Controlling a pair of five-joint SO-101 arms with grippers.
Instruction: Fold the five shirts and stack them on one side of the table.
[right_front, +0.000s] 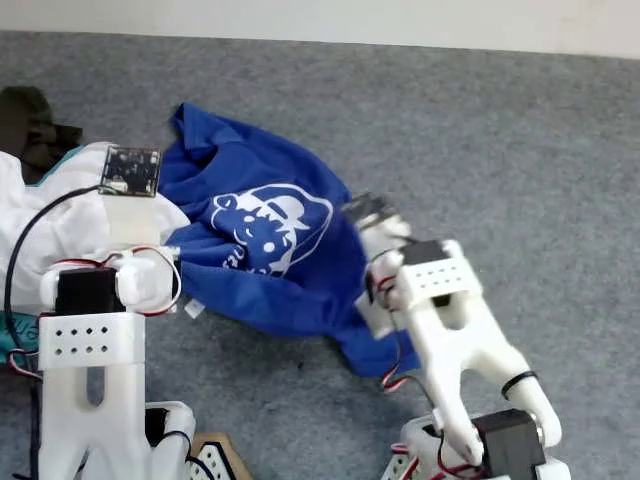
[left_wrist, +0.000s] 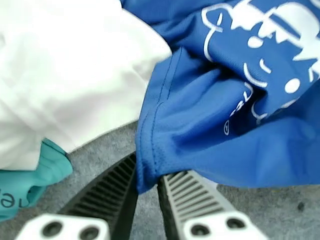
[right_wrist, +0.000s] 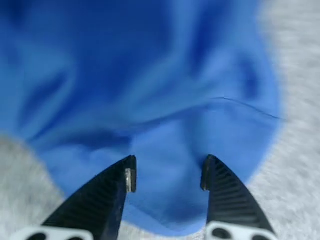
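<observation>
Blue shirt (right_front: 262, 240) lies pretty crumpled mid-table, touching the white shirt (right_front: 60, 225) at one side. Left gripper (left_wrist: 147, 190) pinches its hem, while right gripper (right_wrist: 167, 172) has fingers partly open over the opposite corner.

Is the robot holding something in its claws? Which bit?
The left claw pinches the blue shirt by its stitched edge. The right claw is open, holding nothing.
</observation>
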